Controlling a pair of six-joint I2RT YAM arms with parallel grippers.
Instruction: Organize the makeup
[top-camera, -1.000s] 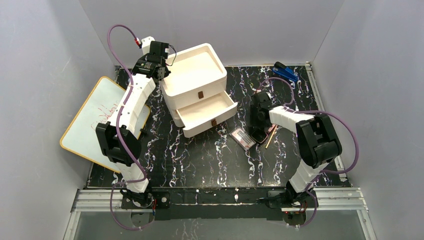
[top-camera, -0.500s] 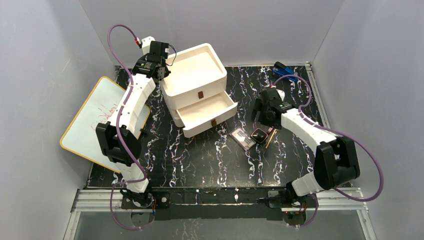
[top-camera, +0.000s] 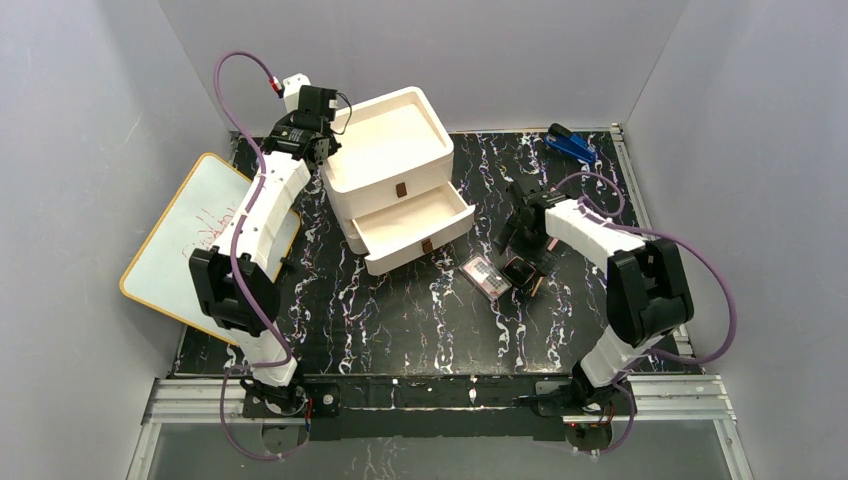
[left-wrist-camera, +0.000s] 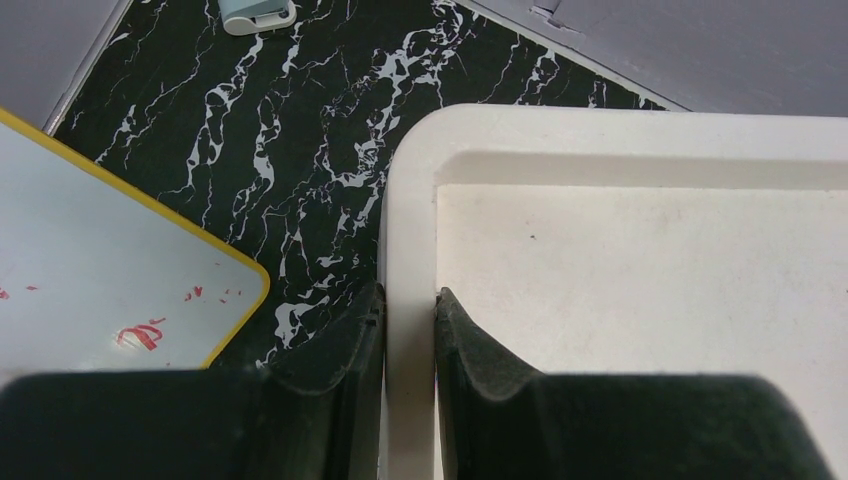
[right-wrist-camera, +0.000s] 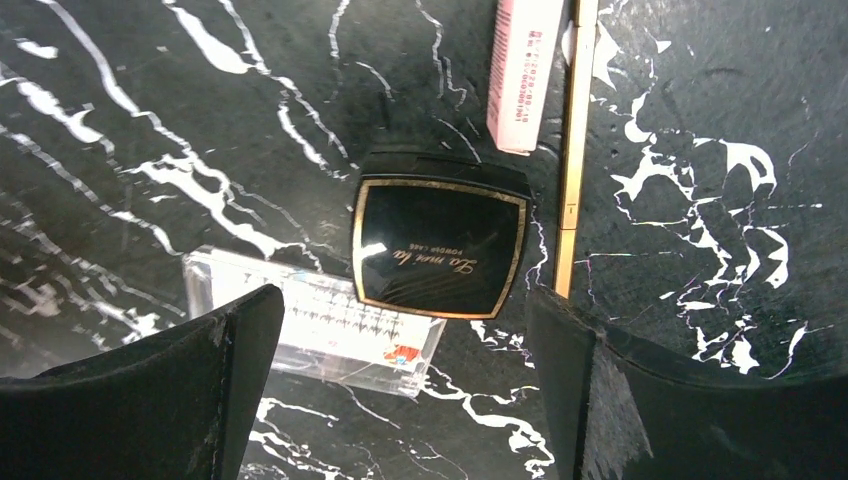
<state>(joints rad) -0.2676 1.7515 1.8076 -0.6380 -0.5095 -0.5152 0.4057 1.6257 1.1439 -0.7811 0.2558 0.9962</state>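
Lying stick (right-wrist-camera: 569, 150) w/ long axis alongside compact (right-wrist-camera: 440, 247)

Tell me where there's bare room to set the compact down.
Free: the open drawer, the organizer's top tray, and the table in front of the drawer. Crowded: around the compact, where palette and stick lie close.

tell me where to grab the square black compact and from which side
Probably from straight above, the open right hand closing across two opposite side edges of the compact: it lies flat, lid up. The gold stick crowds one edge.
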